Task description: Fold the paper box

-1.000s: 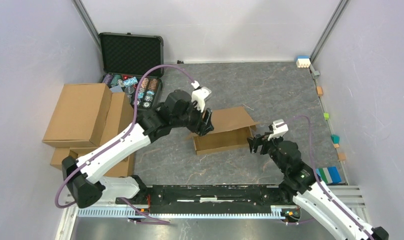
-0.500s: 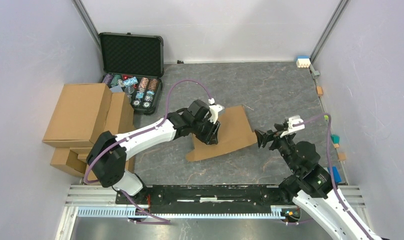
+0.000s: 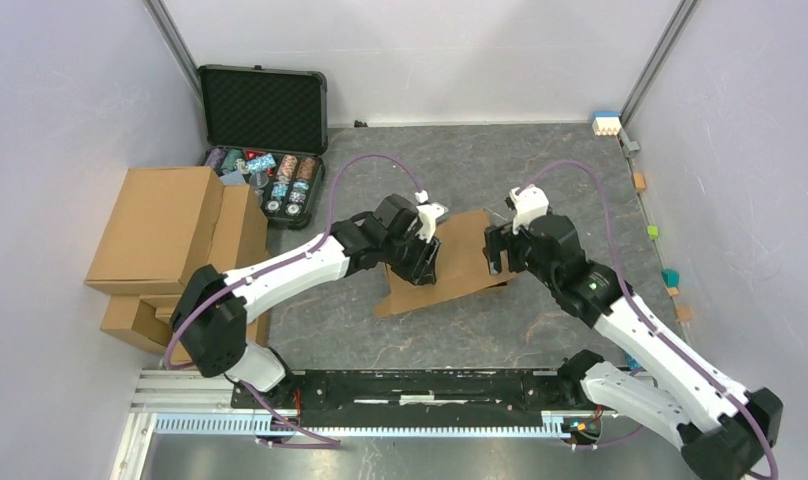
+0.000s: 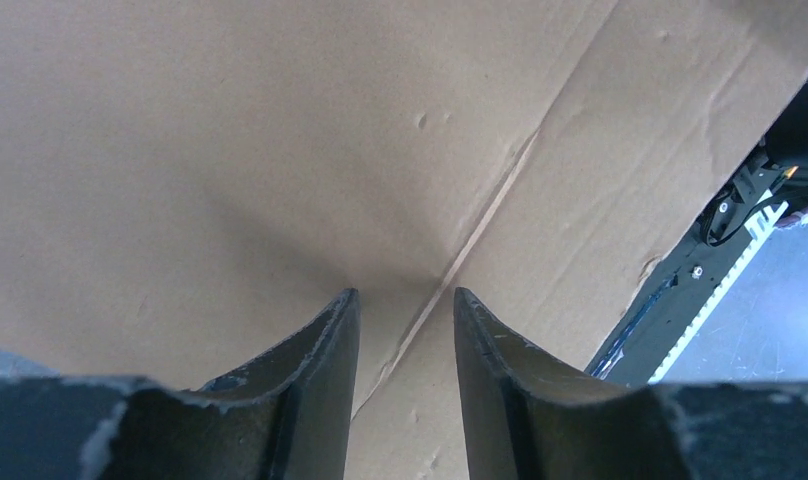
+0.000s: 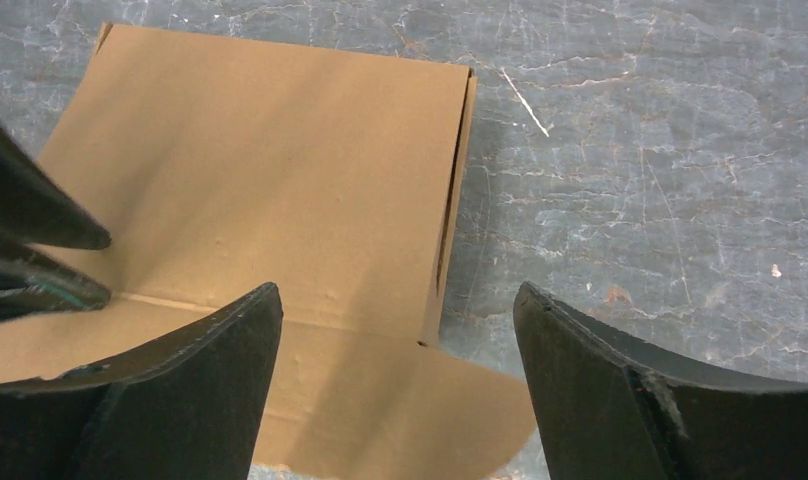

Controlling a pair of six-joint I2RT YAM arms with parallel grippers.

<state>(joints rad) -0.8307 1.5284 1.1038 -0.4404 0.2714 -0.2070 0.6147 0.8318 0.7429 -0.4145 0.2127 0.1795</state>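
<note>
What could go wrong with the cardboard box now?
1. The left gripper pushes its tips onto the paper box beside a crease, so it might dent or fold in the wrong place.
2. The right gripper hangs open over the box's right edge, close to the left one; they might bump.
3. Nothing seems to clamp the box, so it might slide on the table.

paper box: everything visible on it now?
The paper box is plain brown corrugated cardboard, lightly dented, with pressed creases. It lies around the middle of the grey marbled table, one large panel folded over and sloping rather than flat. A dark gap runs along its right edge and a flap sticks out on the near side. The left gripper points at the panel, fingers narrowly apart astride a crease, tips seemingly pressing it. The right gripper hangs wide open over the right edge, apparently not touching.
</note>
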